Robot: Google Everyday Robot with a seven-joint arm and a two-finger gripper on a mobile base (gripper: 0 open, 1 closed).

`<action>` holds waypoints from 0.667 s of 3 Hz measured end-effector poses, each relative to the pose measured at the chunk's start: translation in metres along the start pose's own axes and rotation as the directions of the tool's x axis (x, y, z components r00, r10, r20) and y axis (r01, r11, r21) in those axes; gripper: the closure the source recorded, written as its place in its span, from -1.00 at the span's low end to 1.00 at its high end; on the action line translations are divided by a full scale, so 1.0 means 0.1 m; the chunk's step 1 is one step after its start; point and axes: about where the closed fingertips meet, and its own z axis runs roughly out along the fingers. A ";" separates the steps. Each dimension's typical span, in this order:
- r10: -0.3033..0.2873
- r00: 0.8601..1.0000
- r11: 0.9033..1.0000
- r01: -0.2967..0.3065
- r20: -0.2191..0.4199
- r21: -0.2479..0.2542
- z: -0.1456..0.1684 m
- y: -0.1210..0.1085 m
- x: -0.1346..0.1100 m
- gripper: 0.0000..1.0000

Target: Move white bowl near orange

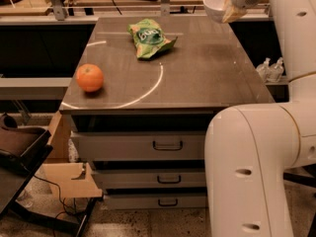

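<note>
With the pincer gripping the white bowl by its rim above the table's far right corner, we judge the carry should pass in front of the green snack bag and lower gently just beside the orange at front left, never nudging it.

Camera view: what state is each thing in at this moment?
white bowl: held in the air by the table's far right corner.
gripper: top right, shut on the bowl's rim.
orange: resting on the table, front left.
snack bag: lying on the table, far middle.
drawers: all three shut.
</note>
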 end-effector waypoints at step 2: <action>0.031 0.998 0.999 -0.028 0.053 -0.045 -0.62 0.06 -0.33 1.00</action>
